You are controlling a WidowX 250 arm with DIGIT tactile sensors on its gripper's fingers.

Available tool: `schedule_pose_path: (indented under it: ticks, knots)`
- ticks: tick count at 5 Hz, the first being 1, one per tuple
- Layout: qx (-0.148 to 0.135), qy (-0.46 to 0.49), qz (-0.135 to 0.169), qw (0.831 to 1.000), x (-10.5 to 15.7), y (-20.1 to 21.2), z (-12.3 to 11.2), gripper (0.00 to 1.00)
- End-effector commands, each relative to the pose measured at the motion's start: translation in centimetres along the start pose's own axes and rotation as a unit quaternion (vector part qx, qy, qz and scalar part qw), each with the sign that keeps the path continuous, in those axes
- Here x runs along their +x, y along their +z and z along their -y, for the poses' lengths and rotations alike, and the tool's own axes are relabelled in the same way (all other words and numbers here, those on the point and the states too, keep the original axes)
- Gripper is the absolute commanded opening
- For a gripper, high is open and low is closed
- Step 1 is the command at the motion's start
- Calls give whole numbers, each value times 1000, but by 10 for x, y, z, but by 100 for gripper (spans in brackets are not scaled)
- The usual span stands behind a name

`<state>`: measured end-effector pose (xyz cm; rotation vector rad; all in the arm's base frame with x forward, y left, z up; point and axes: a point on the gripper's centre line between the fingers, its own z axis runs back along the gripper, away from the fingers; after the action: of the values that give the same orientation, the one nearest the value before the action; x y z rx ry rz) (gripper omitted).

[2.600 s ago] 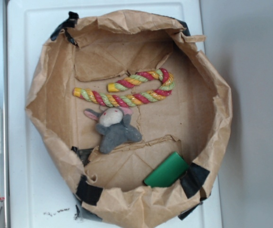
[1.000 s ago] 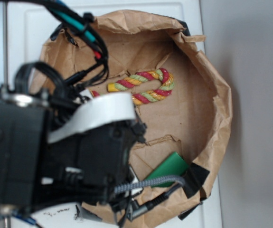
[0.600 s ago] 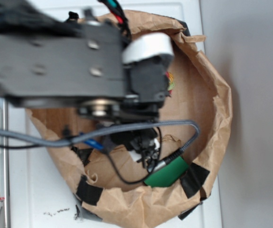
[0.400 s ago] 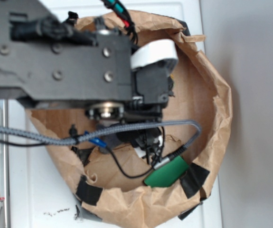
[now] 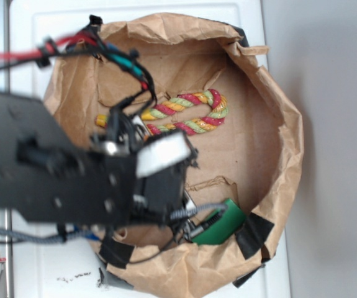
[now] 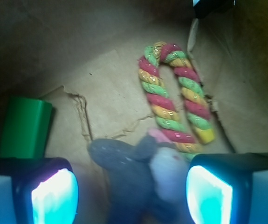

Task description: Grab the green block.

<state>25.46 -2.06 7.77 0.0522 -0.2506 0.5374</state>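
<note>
- Exterior view: the green block [image 5: 226, 222] lies at the lower right inside the paper bag [image 5: 277, 124], close to its wall. The arm covers the hand here, so this view does not show its state. The rope toy [image 5: 190, 112] lies further up.
- Wrist view: the hand [image 6: 133, 196] is apart and empty, with the plush toy [image 6: 138, 172] between its fingers [image 6: 54, 196]. The block sits off to the left. I judge this as the approach step; next the hand should shift toward the block, then lower.
</note>
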Motion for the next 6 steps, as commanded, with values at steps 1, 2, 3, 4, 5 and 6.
schedule_pose_path:
  ticks: [1,2,3,4,5,6]
  knots:
    - [-4,52,-1,999,11,-8,42,100]
    - [-27,51,-20,998,10,-13,50,100]
    - [-47,62,-43,996,14,-10,55,100]
    - [-51,78,-56,994,16,-9,61,100]
    - [-70,98,-82,989,20,-4,65,100]
    - [-78,103,-90,988,20,5,69,100]
